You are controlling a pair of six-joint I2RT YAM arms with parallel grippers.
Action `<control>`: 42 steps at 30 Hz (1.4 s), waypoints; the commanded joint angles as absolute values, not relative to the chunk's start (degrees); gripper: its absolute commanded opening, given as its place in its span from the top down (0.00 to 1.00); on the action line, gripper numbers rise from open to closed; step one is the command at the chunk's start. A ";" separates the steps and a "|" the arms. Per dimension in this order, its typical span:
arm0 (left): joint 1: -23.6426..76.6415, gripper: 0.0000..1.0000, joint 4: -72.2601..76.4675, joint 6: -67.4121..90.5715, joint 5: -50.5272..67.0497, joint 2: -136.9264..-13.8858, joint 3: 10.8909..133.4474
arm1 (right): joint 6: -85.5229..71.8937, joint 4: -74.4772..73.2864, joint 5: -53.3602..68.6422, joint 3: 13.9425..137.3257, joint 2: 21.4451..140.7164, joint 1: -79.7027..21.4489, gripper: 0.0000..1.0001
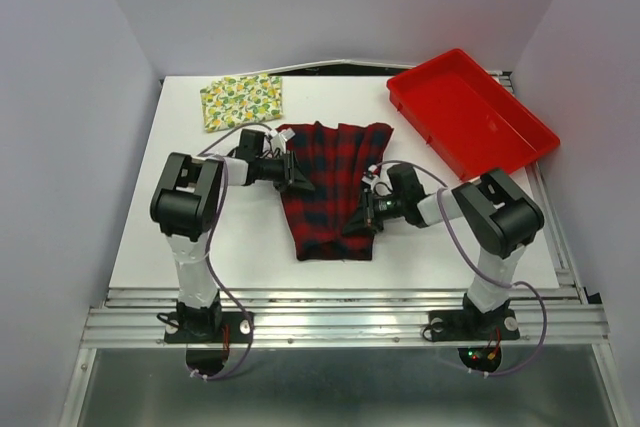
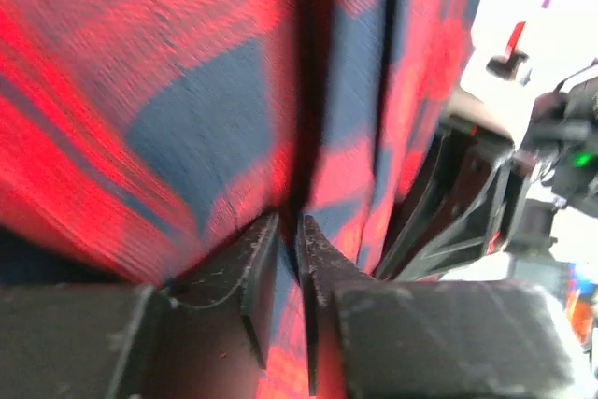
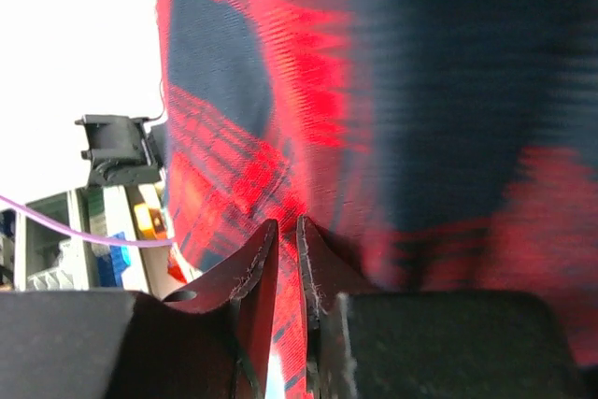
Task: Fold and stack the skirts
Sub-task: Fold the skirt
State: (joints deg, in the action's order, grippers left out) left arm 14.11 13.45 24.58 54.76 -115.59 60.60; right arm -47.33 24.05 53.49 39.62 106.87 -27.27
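The red-and-black plaid skirt point(image 1: 332, 192) lies mid-table, its wider end toward the back. My left gripper point(image 1: 300, 175) is nearly closed over the cloth inside the skirt's left edge. In the left wrist view its jaws point(image 2: 290, 220) are nearly closed with plaid cloth point(image 2: 187, 109) beneath and beyond them. My right gripper point(image 1: 362, 219) is nearly closed over the skirt inside its right edge, lower down. In the right wrist view its jaws point(image 3: 288, 223) are nearly closed over plaid cloth point(image 3: 392, 91). The cream-yellow lemon-print skirt point(image 1: 242, 100) lies folded at the back left, apart from both grippers.
A rigid red plastic tray point(image 1: 470, 112) sits at the back right, angled, close to the right arm's elbow. The white table point(image 1: 250, 247) ends at a metal rail in front. Grey walls stand on the left, right and back.
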 commanded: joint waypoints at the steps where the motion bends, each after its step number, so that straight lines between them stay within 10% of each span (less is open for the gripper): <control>1: 13.19 0.70 7.92 15.47 58.27 -101.54 56.52 | -44.84 21.46 55.88 45.85 101.52 -27.78 0.80; 8: 10.99 0.62 14.30 18.53 58.80 -90.96 56.85 | -31.29 6.25 52.21 62.63 98.52 -22.86 0.73; 26: 3.87 0.66 27.69 32.96 55.10 -125.24 74.00 | -25.04 7.73 53.70 82.26 130.60 -16.61 0.71; 42: 9.13 0.62 -4.31 8.88 69.25 -83.25 44.14 | -44.12 12.30 58.54 54.98 97.04 -24.76 0.54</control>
